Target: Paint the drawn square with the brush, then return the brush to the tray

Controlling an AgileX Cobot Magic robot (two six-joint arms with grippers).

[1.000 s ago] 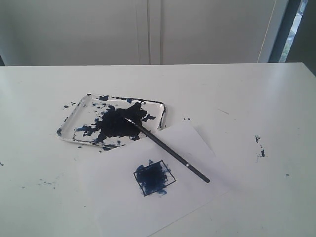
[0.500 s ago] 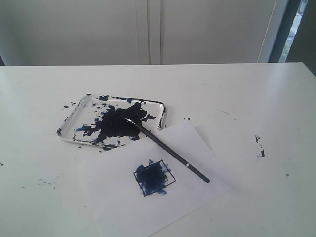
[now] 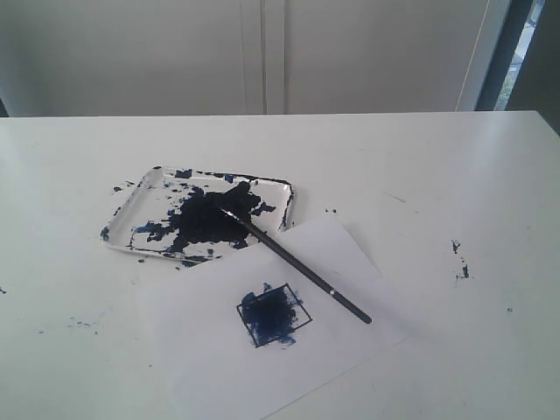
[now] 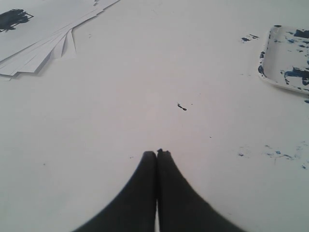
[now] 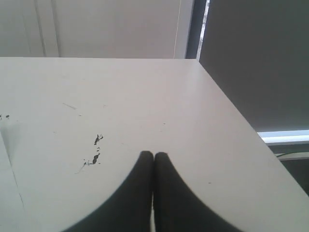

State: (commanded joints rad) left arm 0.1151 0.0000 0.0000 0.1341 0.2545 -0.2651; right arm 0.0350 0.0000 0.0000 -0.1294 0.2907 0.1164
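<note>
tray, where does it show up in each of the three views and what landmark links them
Exterior view: the tray lies left of centre, with the tip of the brush in it.
Left wrist view: only one end of the tray shows, cut by the picture's edge.
Right wrist view: not in it.
Shared landmark: the specks of dark paint on the table by the tray's left end, in the exterior view and in the left wrist view.
</note>
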